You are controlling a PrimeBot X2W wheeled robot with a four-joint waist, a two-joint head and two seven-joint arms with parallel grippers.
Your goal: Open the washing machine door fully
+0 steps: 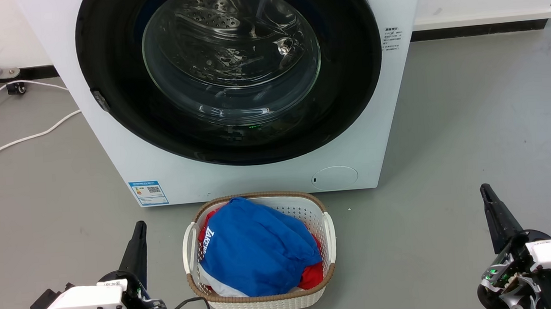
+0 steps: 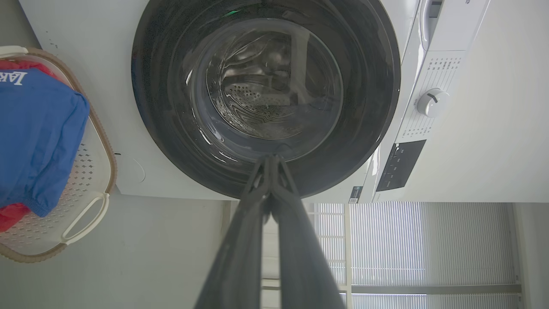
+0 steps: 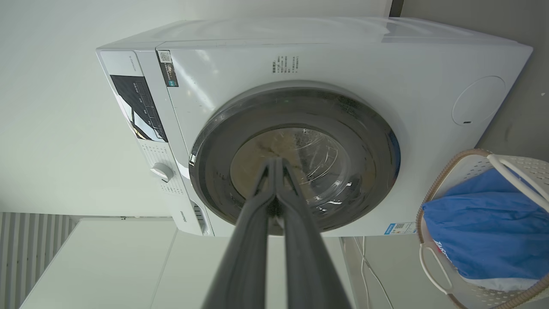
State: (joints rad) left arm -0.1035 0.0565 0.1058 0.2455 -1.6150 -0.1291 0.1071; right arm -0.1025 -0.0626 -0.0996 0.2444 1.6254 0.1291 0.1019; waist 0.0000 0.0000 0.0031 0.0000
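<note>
The white washing machine point(image 1: 125, 150) stands straight ahead on the floor. Its door point(image 1: 348, 86), a glossy black disc with a bulging glass centre, lies flat against the front, shut. The steel drum shows through the glass. My left gripper point(image 1: 139, 225) rests low at the left, fingers together, well short of the machine. My right gripper point(image 1: 485, 188) rests low at the right, also shut and holding nothing. From the left wrist the door point(image 2: 163, 107) shows sideways beyond that gripper point(image 2: 271, 158). From the right wrist the door point(image 3: 214, 171) shows beyond that gripper point(image 3: 274, 161).
A woven laundry basket point(image 1: 327, 228) with blue and red clothes sits on the floor right before the machine, between my arms. White cables point(image 1: 22, 138) lie on the floor at the left. A small round white flap point(image 1: 334, 177) is on the machine's lower right front.
</note>
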